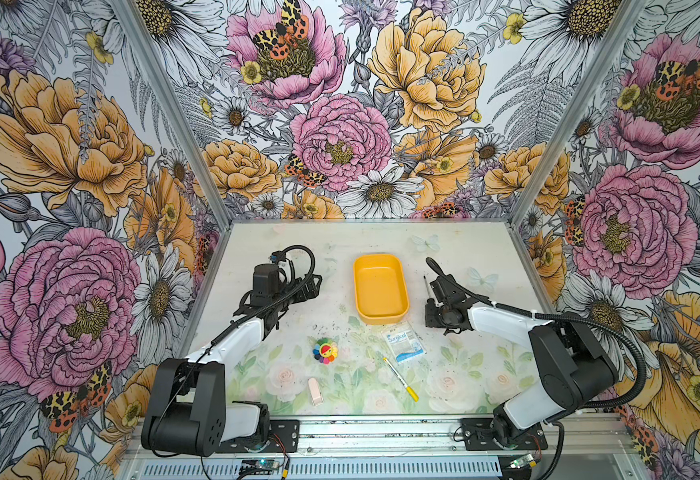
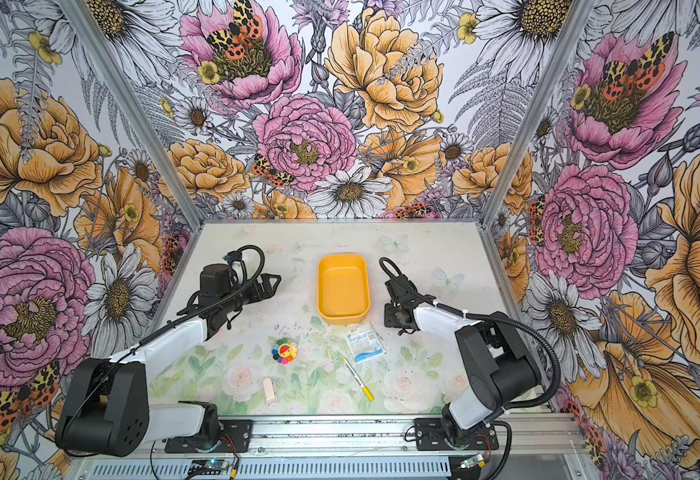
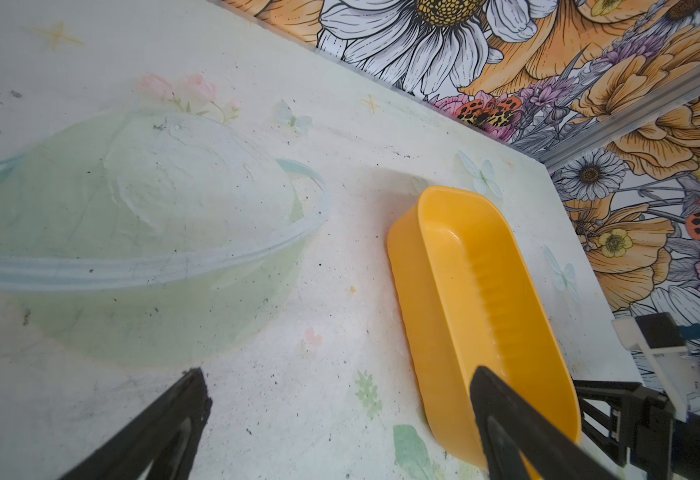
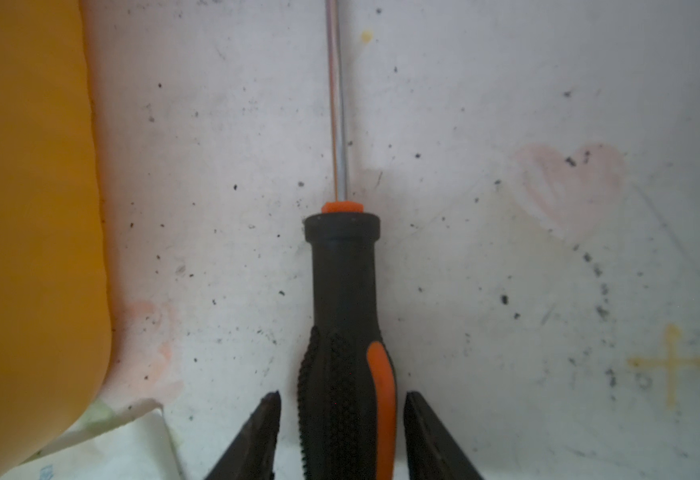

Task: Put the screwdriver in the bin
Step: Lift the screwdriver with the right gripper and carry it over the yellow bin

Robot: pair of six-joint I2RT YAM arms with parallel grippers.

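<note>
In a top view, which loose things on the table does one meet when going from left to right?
rainbow flower toy → bin → screwdriver. The pink block, the pen and the packet overlap these sideways, so I leave them out.

Top views overlook the table (image 1: 381, 237); close wrist views share the bin (image 3: 406, 299).

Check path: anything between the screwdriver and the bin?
Nothing visible. Only bare table lies between the screwdriver and the bin; its side wall needs clearing. The right gripper straddles the screwdriver.
</note>
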